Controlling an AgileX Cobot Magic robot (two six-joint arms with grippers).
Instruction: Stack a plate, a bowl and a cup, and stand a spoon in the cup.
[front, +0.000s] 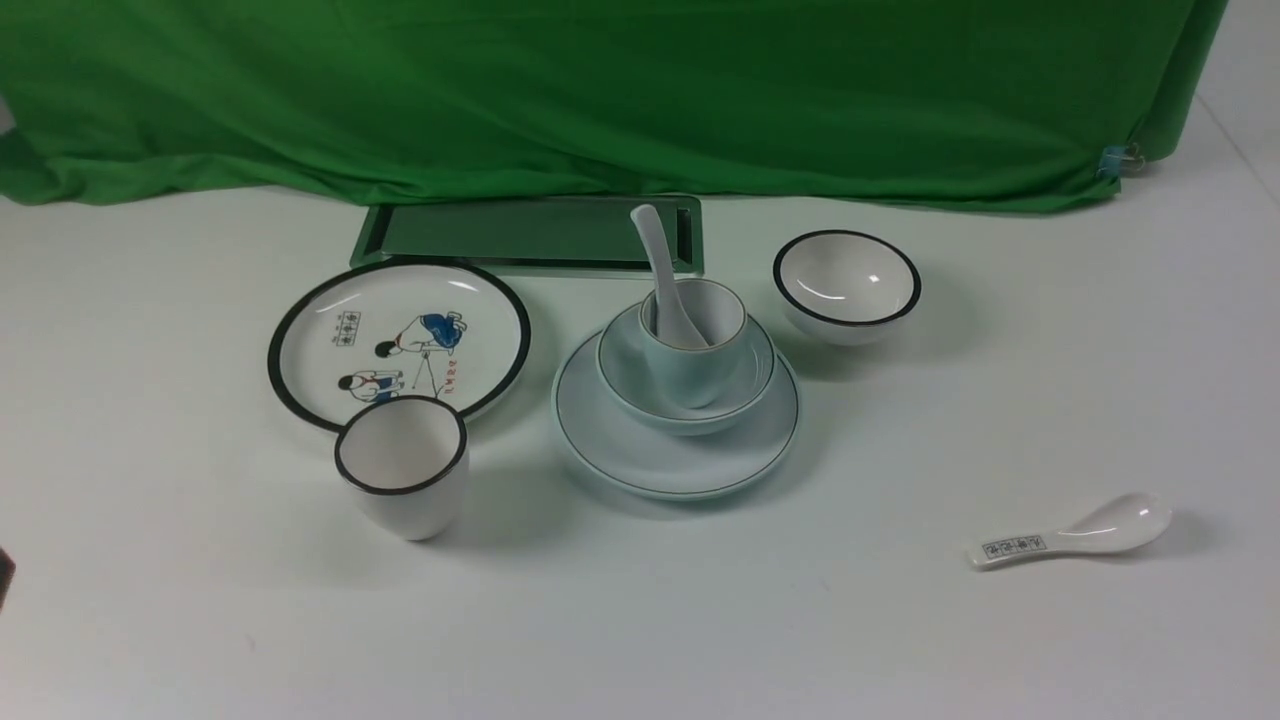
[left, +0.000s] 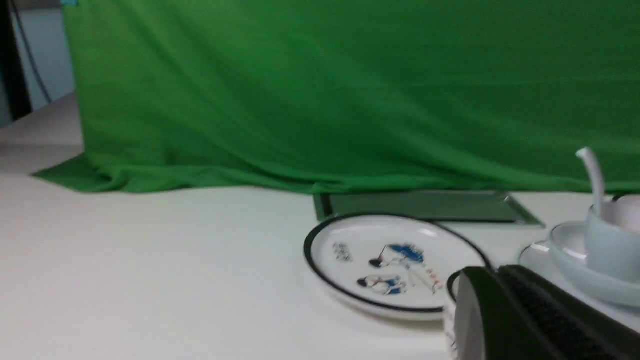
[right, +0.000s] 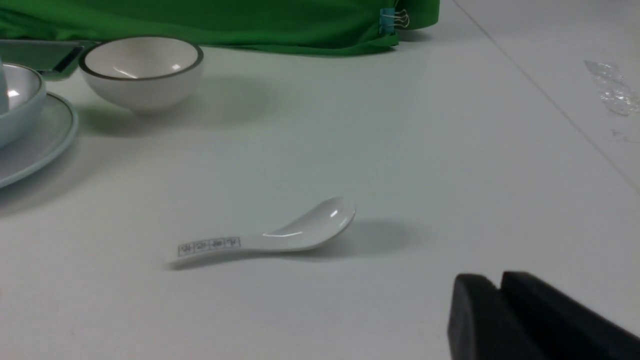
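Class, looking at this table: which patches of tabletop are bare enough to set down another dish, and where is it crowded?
Free: the near strip in front of the black-rimmed cup and stacked plate; the far-left tabletop beside the cartoon plate; the right side beyond the black-rimmed bowl, above the patterned spoon. Crowded: the middle, where the dishes sit close before the tray.

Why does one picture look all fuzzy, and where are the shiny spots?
Left wrist view: it is smeared and soft, so the figures on the cartoon plate are blurry. Front view: sharper, with a bright glint inside the black-rimmed bowl and soft shadows beside the dishes. Right wrist view: a glint on the patterned spoon, with its shadow beside it.
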